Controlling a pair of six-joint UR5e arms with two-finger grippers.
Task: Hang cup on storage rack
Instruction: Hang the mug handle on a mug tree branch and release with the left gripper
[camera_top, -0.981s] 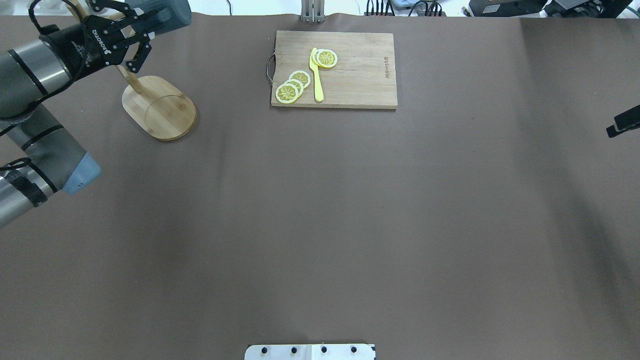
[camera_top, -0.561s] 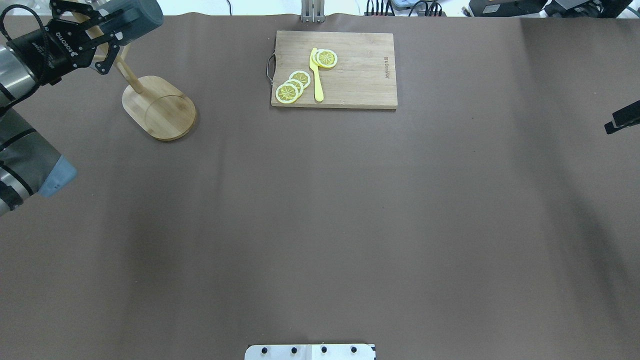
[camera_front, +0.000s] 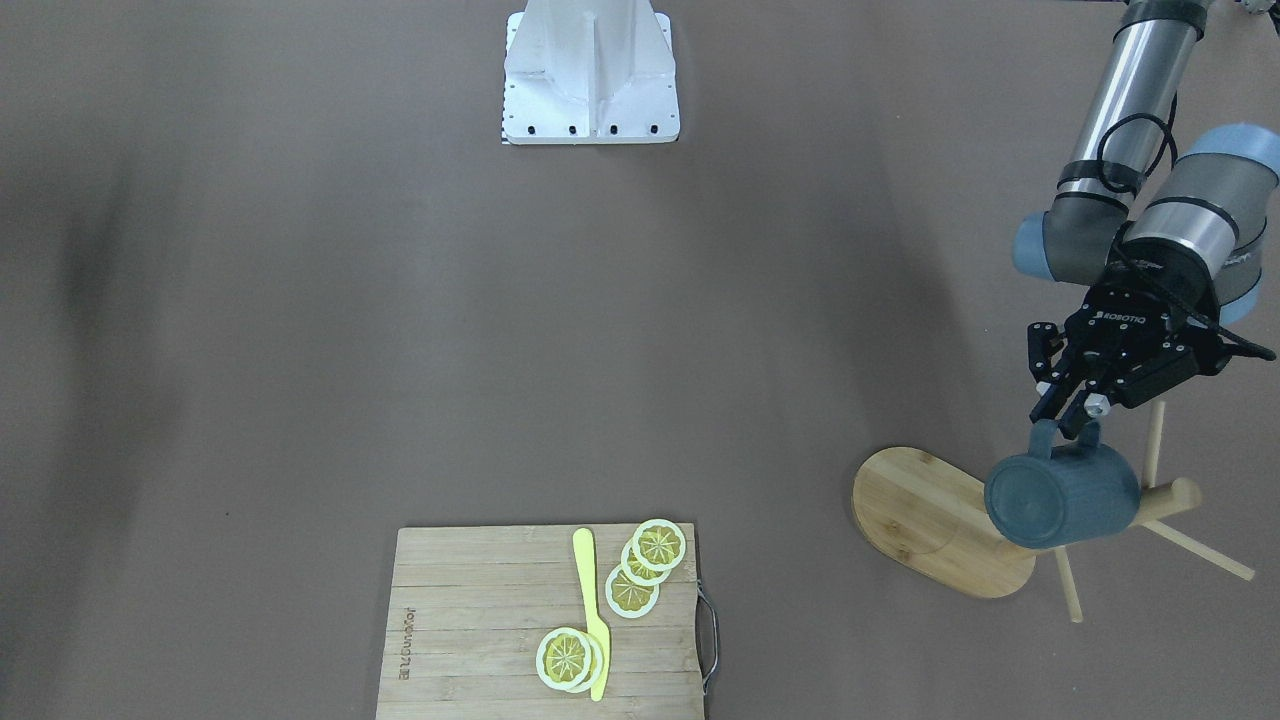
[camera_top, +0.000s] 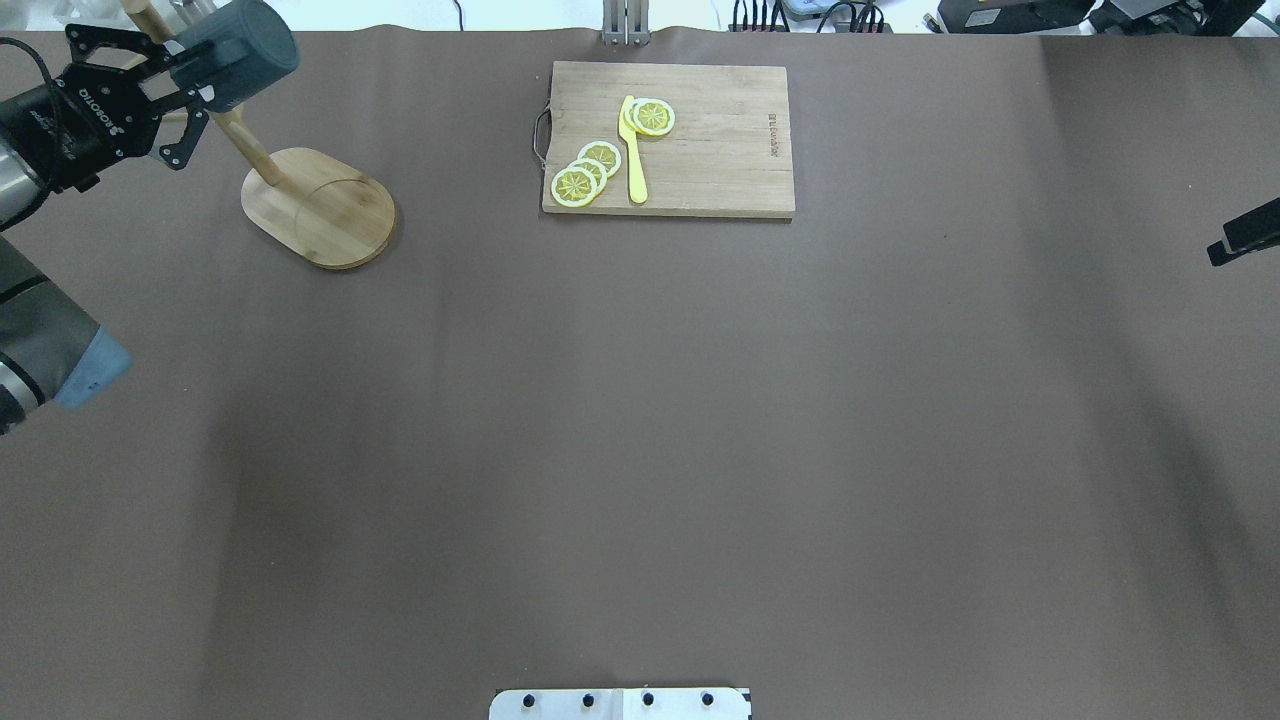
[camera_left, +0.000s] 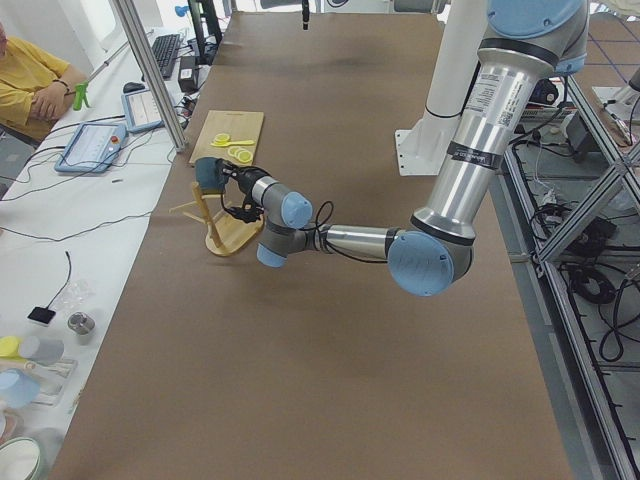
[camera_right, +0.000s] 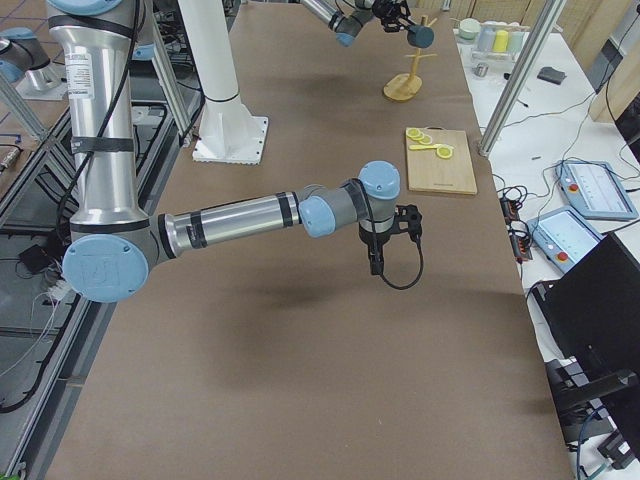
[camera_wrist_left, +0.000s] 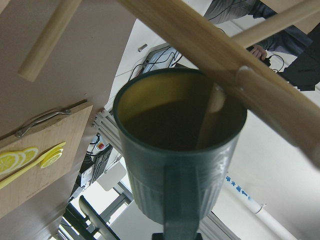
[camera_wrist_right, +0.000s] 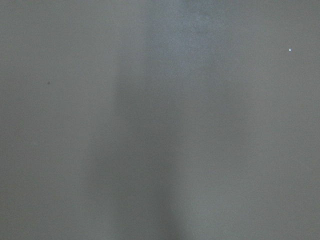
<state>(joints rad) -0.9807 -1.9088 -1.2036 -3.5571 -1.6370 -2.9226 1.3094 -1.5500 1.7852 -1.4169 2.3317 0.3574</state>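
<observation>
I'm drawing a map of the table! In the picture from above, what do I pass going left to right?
left gripper → cup → storage rack's oval base → cutting board with lemon slices and yellow knife → dark tip of the right arm at the edge.

The cup (camera_front: 1060, 497) is dark slate-blue outside, yellowish inside. The storage rack (camera_front: 925, 515) is pale bamboo. The cutting board (camera_front: 470, 620) shows light plank grain, with white-rimmed yellow lemon slices (camera_front: 660, 545) and a yellow knife (camera_front: 592, 600). The counter (camera_front: 400, 300) is brown.
</observation>
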